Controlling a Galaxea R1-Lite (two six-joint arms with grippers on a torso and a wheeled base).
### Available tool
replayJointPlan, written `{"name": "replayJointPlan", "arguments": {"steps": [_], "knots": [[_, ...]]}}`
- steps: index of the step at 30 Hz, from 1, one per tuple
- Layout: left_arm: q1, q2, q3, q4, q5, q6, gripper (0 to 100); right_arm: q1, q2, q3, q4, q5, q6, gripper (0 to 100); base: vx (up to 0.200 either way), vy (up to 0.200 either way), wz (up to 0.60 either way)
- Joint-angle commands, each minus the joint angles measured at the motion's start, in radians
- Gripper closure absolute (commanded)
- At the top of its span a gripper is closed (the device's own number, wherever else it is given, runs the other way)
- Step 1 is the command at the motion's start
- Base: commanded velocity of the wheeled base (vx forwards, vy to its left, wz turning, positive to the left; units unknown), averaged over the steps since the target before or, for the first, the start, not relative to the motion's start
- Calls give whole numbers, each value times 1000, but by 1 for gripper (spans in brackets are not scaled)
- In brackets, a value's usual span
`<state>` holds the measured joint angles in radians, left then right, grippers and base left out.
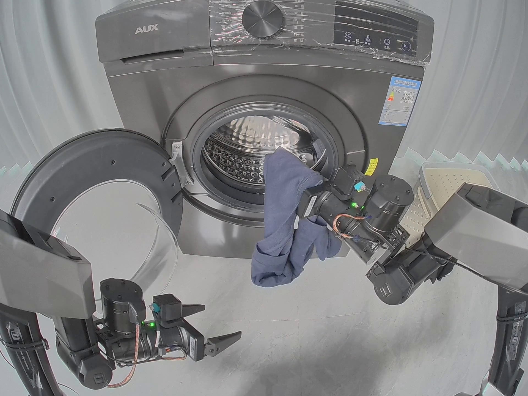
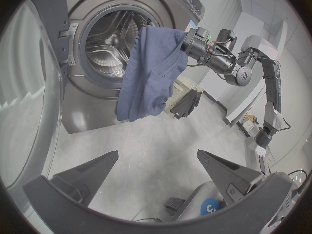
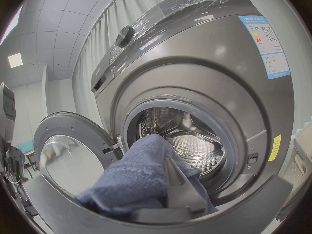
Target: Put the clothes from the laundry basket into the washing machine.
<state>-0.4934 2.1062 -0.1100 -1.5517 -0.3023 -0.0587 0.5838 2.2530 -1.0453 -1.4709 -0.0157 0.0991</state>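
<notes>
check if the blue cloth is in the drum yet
Not yet: the cloth hangs from the right pincer in front of the drum mouth, mostly draping below it.

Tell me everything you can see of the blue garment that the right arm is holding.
The blue garment is a dark blue, soft knit piece with a stitched seam. Its top is bunched in the shut right gripper. It hangs limp in folds before the lower right of the washing machine's open drum mouth and is not yet inside. Its lower end seems clear of the floor. Nothing else visibly touches it.
</notes>
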Motion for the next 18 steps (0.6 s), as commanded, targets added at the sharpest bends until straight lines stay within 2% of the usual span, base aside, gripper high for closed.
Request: {"name": "replayJointPlan", "arguments": {"steps": [1,5,10,13,18], "knots": [[-7,-17,-91,-1,-14,-6,0,16,-6,5,3,-1,1,100,0,0,0],[-11,-8,-232,-1,-12,-15,0,48,-3,7,4,-13,1,100,0,0,0],[-17,-8,-329,1,-6,-59,0,73,4,8,4,-15,1,100,0,0,0],[-24,0,-353,1,-6,-73,0,85,5,8,4,-15,1,100,0,0,0],[-25,40,-396,1,-6,-72,0,110,10,10,4,-16,2,100,0,0,0]]}}
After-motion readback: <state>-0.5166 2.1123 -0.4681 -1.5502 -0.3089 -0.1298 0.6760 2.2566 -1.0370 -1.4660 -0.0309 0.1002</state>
